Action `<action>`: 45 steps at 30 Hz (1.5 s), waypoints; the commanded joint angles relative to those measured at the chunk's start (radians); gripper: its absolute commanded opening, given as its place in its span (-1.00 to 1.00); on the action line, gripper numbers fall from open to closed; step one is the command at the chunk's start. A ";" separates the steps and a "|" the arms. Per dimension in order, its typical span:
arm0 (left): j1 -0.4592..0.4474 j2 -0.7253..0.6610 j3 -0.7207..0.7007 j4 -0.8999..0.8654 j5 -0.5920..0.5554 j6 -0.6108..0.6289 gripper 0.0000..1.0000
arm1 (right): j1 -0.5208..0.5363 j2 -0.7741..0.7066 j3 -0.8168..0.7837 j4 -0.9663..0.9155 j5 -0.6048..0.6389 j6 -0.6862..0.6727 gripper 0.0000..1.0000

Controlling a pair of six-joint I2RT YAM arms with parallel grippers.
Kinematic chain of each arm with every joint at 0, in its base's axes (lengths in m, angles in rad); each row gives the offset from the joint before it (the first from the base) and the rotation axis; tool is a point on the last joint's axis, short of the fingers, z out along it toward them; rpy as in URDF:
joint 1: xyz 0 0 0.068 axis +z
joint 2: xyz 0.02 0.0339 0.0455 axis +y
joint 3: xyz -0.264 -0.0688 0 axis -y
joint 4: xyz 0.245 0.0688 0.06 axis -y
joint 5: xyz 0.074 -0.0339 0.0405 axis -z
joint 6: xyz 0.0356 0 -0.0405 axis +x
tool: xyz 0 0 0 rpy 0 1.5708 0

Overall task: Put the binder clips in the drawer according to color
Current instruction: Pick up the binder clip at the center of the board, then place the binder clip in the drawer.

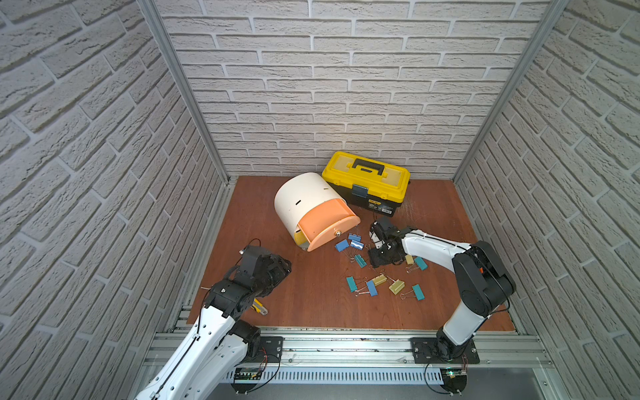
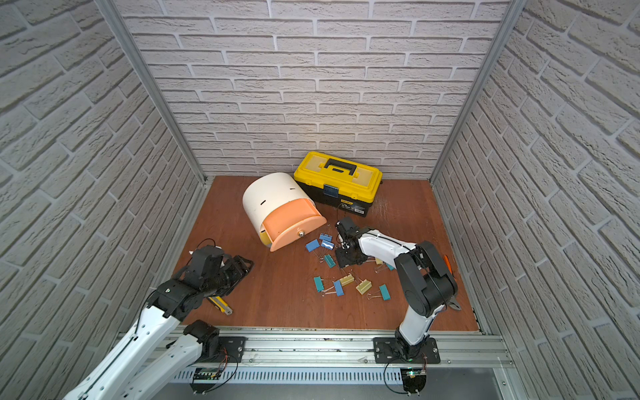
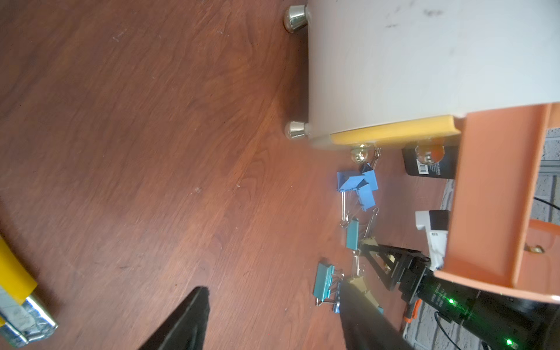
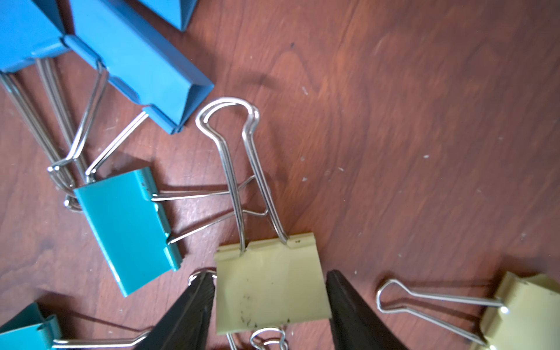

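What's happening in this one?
The right gripper has its fingers on either side of a pale yellow binder clip lying on the table; whether it is squeezed yet is unclear. The other clips, blue, teal and yellow, lie scattered in front of the white cabinet, whose peach drawer is pulled out with no clip visible inside. The left gripper is open and empty, off to the side.

Blue, teal, yellow binder clips [image 1: 341, 245] lie scattered before the white drawer [image 1: 301, 197], top level open
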 commanded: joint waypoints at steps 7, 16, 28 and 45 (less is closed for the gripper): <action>-0.005 -0.009 0.021 0.039 -0.018 0.002 0.45 | -0.003 -0.049 -0.033 -0.017 0.002 0.019 -0.02; -0.006 0.002 0.076 0.030 -0.026 0.034 0.45 | -0.004 -0.189 -0.074 -0.061 0.027 0.051 -0.08; -0.002 0.137 0.296 0.027 -0.039 0.167 0.47 | -0.035 -0.402 0.031 -0.199 0.072 0.058 -0.12; 0.000 0.479 0.669 0.076 0.102 0.333 0.46 | -0.020 -0.290 0.580 -0.263 -0.136 0.081 -0.14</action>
